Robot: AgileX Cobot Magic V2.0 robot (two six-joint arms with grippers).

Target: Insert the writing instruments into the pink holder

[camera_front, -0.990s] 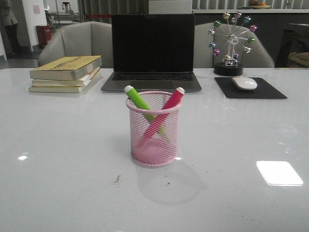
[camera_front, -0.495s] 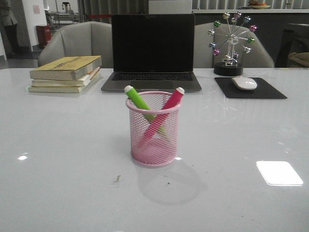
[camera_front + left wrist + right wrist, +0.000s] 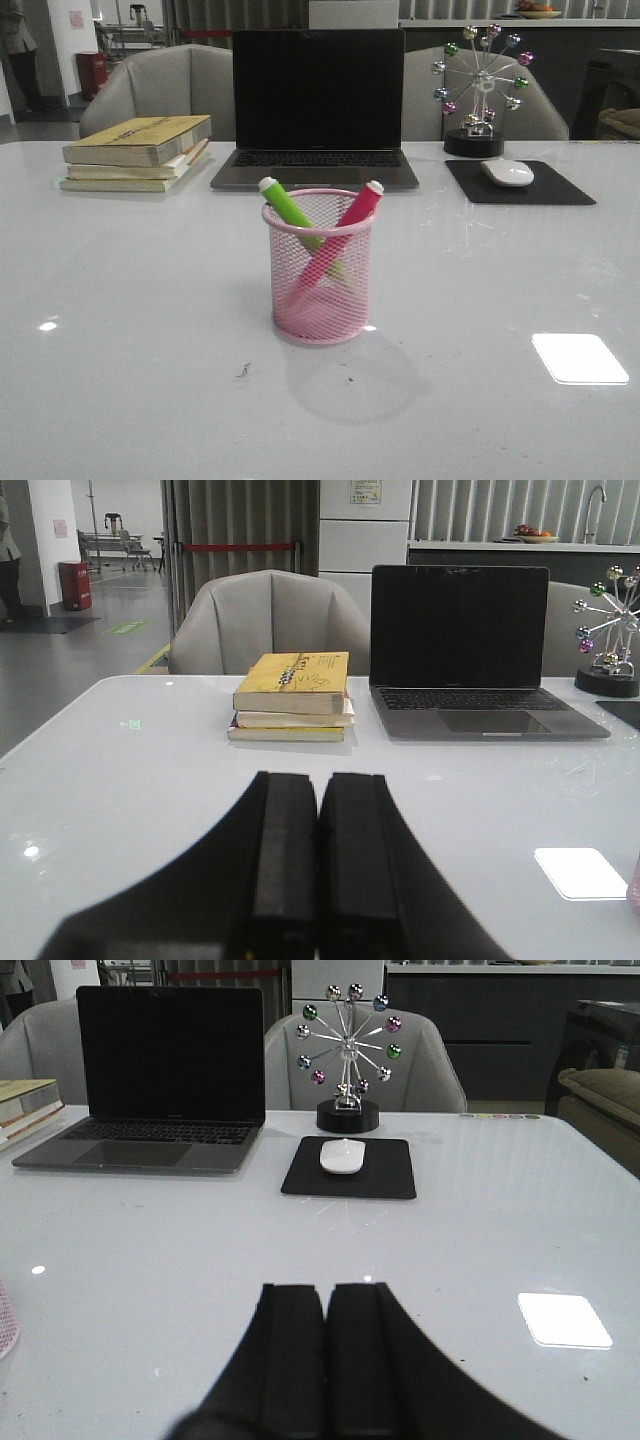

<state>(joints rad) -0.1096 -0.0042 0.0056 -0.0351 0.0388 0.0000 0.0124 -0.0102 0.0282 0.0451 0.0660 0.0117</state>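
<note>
The pink holder (image 3: 320,270), a wire-mesh cup, stands upright in the middle of the table in the front view. Two writing instruments lean crossed inside it: a lime green marker (image 3: 288,211) tipping left and a pink-red marker (image 3: 352,215) tipping right, white tips above the rim. Neither gripper shows in the front view. In the left wrist view my left gripper (image 3: 319,778) is shut with nothing in it, well above bare table. My right gripper (image 3: 325,1288) is likewise shut and empty. A sliver of the holder (image 3: 5,1322) shows at the right wrist view's edge.
A dark laptop (image 3: 316,110) stands open behind the holder. A stack of books (image 3: 138,152) lies at the back left. At the back right are a black mouse pad (image 3: 518,183) with a white mouse (image 3: 507,172) and a ferris-wheel ornament (image 3: 480,90). Grey chairs stand beyond the table.
</note>
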